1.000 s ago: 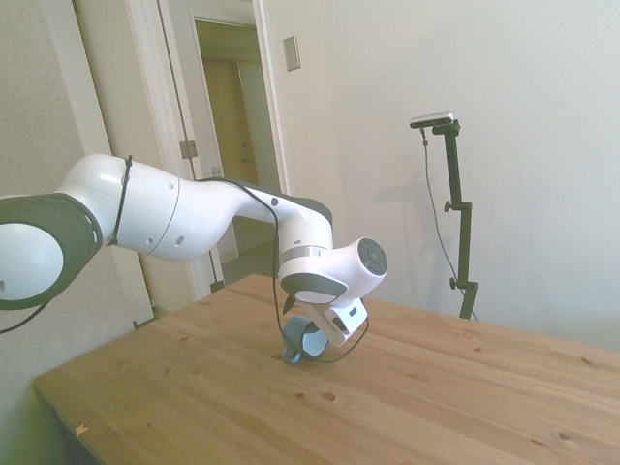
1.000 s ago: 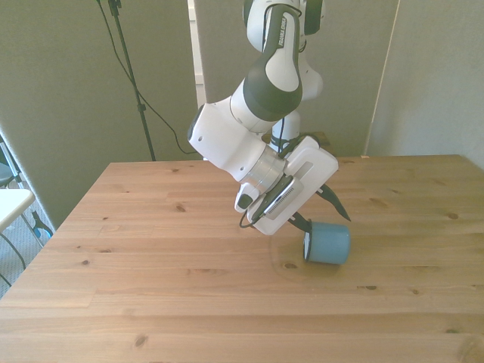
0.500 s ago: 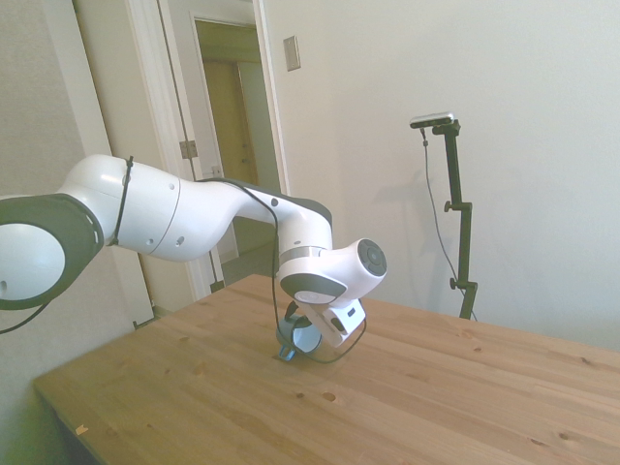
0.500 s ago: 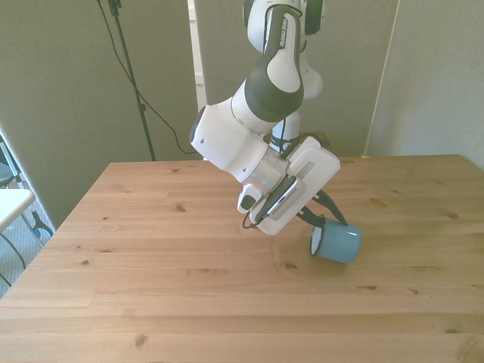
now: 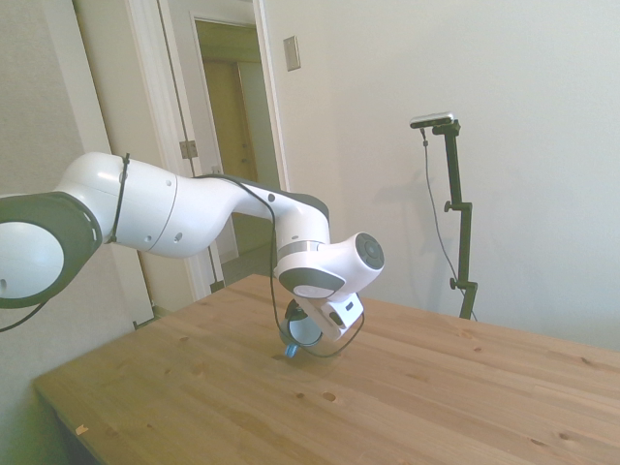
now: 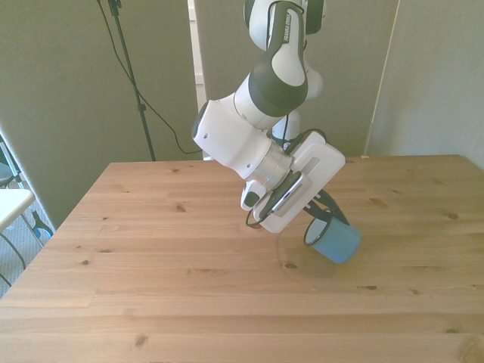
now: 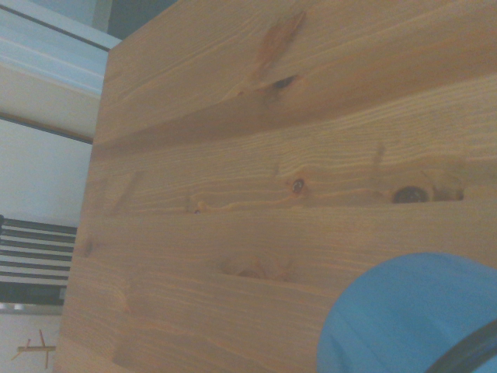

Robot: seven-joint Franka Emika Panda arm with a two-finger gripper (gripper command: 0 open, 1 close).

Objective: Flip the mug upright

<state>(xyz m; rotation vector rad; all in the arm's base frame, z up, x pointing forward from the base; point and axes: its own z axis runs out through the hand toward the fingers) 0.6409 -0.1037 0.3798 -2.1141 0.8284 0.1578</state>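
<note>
The wooden table [image 6: 151,287] carries nothing but the mug. Above its middle, toward the far edge, the white arm [image 6: 242,136] angles its gripper [image 6: 324,221] down, fingers [image 6: 338,217] closed on the rim of the light-blue mug [image 6: 335,243], which hangs tilted, mouth toward the arm, bottom edge near the boards.

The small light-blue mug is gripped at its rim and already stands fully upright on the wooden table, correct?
Not upright. In the front view the small light-blue mug is tilted, its mouth angled up toward the gripper, which does hold its rim above the wooden table.
</note>
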